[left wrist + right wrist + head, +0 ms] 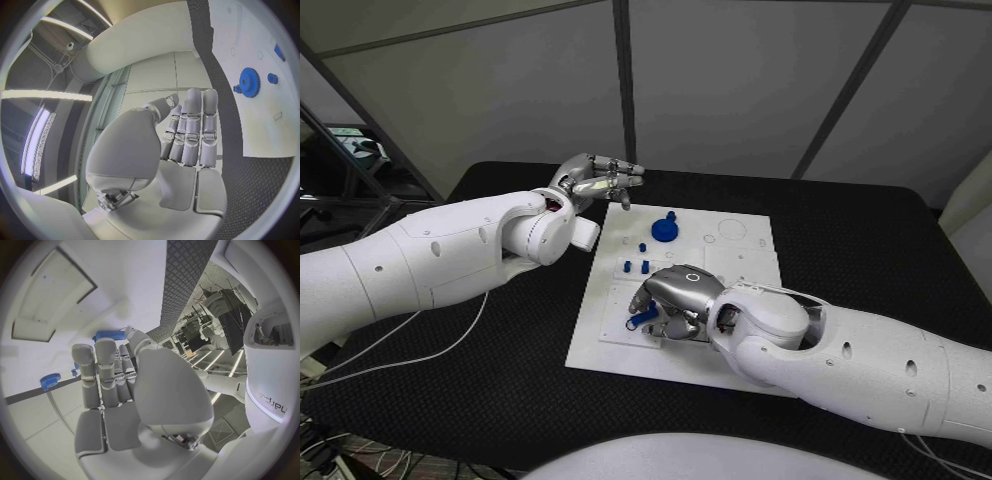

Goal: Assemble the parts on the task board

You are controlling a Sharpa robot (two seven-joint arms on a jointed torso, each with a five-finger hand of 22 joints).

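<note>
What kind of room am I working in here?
Probably a lab test cell: grey partition panels wall off a black table holding a white task board with blue parts, and loose cables hang at the table's edge.

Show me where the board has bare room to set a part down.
The task board is bare along its right side, right of the blue gear, and along its near edge. It is crowded at the left: small blue pegs stand there, with the right hand over them. The left hand hovers off the far-left corner.
</note>
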